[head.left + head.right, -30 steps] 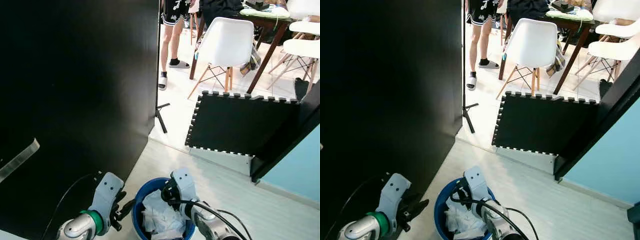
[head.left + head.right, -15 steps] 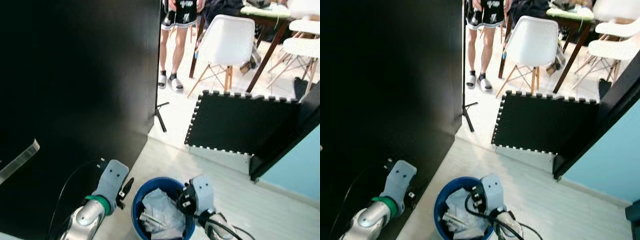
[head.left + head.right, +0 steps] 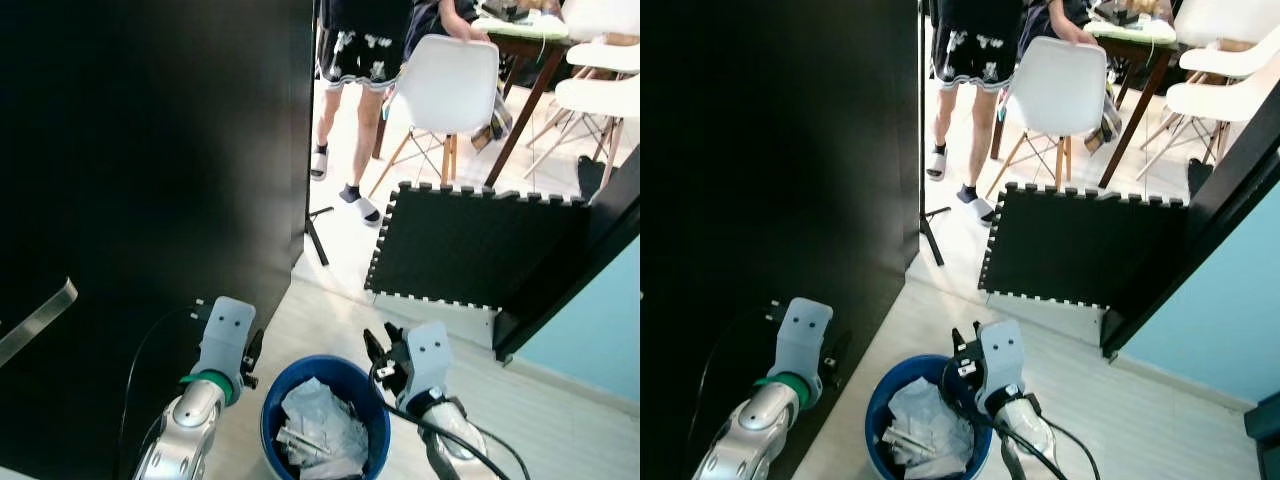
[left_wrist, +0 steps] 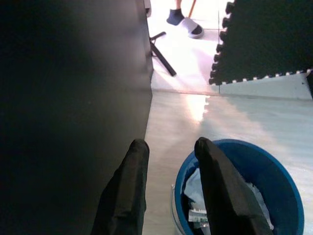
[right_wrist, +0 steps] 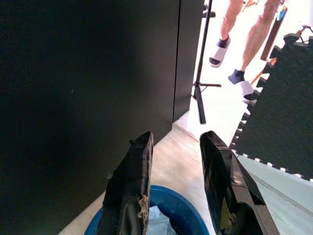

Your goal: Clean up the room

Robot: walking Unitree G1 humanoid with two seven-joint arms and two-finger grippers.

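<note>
- Down at the near edge of the pale wooden floor (image 3: 470, 370) stands a round blue plastic bin (image 3: 324, 372), filled with crumpled white paper and wrappers (image 3: 318, 430).
- Just left of the bin's rim, the left gripper (image 4: 168, 149) hangs with its two black fingers (image 4: 131, 181) spread apart, holding nothing; in the left wrist view one finger overlaps the bin's near rim and the other lies over the floor beside the dark wall.
- At the bin's right rim, the right gripper (image 5: 175, 142) hovers slightly above it, its fingers (image 5: 132, 176) also parted and empty.
- Close on the left rises a tall black panel wall (image 3: 150, 180), with a silvery bar handle (image 3: 35, 318) low on its left side.
- Farther off, a black foam puzzle mat (image 3: 470, 245) leans upright across the doorway, its toothed edges showing against the bright white floor behind.
- Beside the panel's far edge, the foot of a black tripod stand (image 3: 318, 225) rests on the floor.
- Beyond it, a person (image 3: 360, 60) in dark patterned shorts, dark socks and slide sandals stands next to a white plastic chair with wooden legs (image 3: 440, 85).
- To the far right, a dark wooden table (image 3: 530, 60) and more white chairs (image 3: 600, 95) stand.
- Right of the doorway, a light blue wall (image 3: 600, 320) meets the floor.
</note>
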